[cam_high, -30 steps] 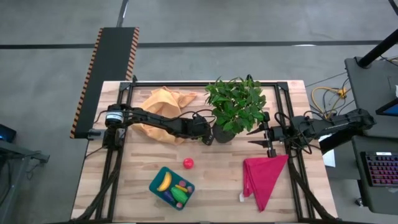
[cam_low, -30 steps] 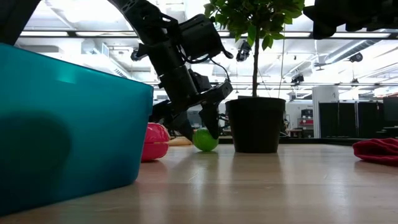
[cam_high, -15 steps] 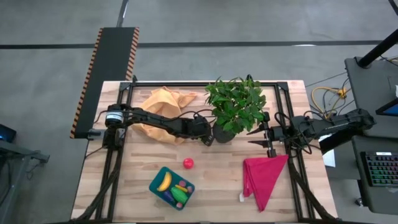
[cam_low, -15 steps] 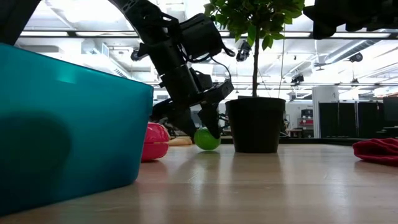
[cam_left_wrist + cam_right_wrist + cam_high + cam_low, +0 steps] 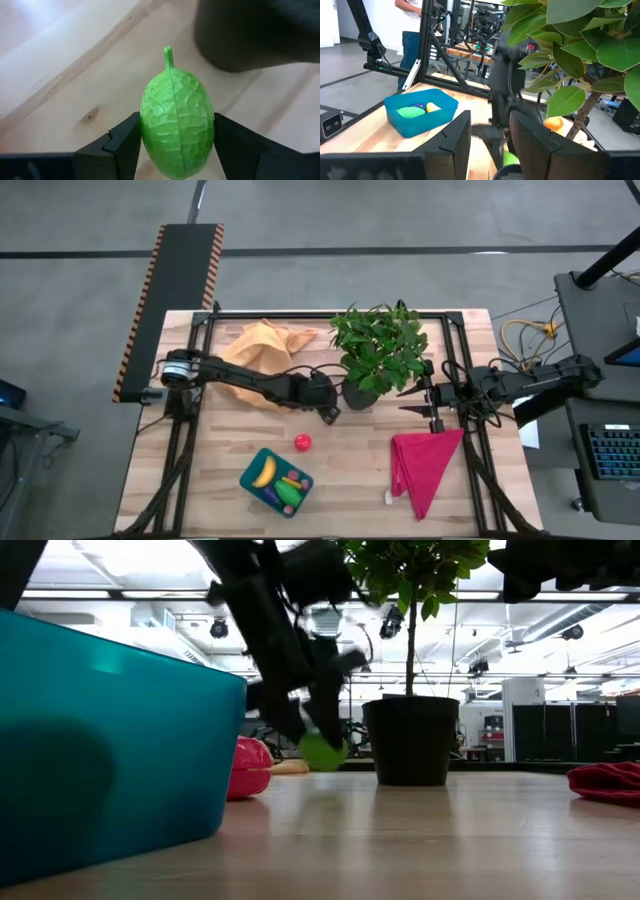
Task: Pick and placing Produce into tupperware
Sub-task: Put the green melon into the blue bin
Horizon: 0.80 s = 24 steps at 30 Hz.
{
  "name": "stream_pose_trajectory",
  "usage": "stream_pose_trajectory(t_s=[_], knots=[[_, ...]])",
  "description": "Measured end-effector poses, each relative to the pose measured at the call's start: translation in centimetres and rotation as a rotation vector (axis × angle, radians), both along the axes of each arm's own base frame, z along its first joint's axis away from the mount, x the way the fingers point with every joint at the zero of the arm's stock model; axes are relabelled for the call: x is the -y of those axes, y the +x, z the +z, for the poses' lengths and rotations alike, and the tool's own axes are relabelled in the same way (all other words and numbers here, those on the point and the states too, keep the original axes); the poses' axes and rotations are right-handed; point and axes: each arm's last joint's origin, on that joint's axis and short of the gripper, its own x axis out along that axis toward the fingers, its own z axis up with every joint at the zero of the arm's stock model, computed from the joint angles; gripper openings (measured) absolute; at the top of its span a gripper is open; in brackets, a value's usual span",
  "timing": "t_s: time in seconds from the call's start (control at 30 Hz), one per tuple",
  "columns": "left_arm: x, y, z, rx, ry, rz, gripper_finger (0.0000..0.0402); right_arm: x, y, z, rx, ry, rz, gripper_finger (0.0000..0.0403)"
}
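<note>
Room: a grey concrete floor surrounds the wooden table [image 5: 360, 470]; the low view looks across it into a bright hall with ceiling lights and racks, and the right wrist view shows a person [image 5: 415, 30] standing beyond the table's far edge.
Edges: a black frame rail runs along the table's back and both sides; the potted plant [image 5: 378, 352] stands near the back middle, the orange-yellow cloth [image 5: 262, 345] at the back left, the magenta cloth [image 5: 422, 465] at the front right.
Open room: bare wood lies between the plant pot and the front edge, and between the tub and the magenta cloth.
Tupperware: one teal tub [image 5: 275, 480], near the front edge, left of middle.
Produce in the tub: a yellow banana [image 5: 264, 471], a green piece [image 5: 287, 494], plus small red and purple bits, too small to count surely.
Produce outside the tub: two, a red-pink piece [image 5: 302, 442] on the wood just behind the tub, and a green ribbed fruit [image 5: 177, 134].
Left gripper: [image 5: 326, 412] just beside the plant pot, fingers [image 5: 122, 147] closed against both sides of the green fruit, which hangs clear of the wood in the low view.
Right gripper: [image 5: 412, 400] waits right of the plant, above the magenta cloth's back corner, fingers [image 5: 457, 135] partly apart with nothing between them.
</note>
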Motion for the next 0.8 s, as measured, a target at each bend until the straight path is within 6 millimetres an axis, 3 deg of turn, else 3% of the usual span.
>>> stream_pose_trajectory(t_s=[0.23, 0.5, 0.8], knots=[[2.5, -1.1, 3.5, 0.098, 0.049, -0.014, 0.0198, 0.0, 0.0, 0.0, 0.004, 0.001, 0.001, 0.013], [7.9, -3.8, 7.8, 0.275, 0.107, 0.009, 0.0198, 0.0, 0.0, 0.0, -0.008, 0.073, 0.001, 0.013], [14.3, -7.1, 8.9, 0.378, 0.054, 0.022, 0.0198, 0.0, 0.0, 0.2, 0.004, 0.081, 0.002, 0.013]])
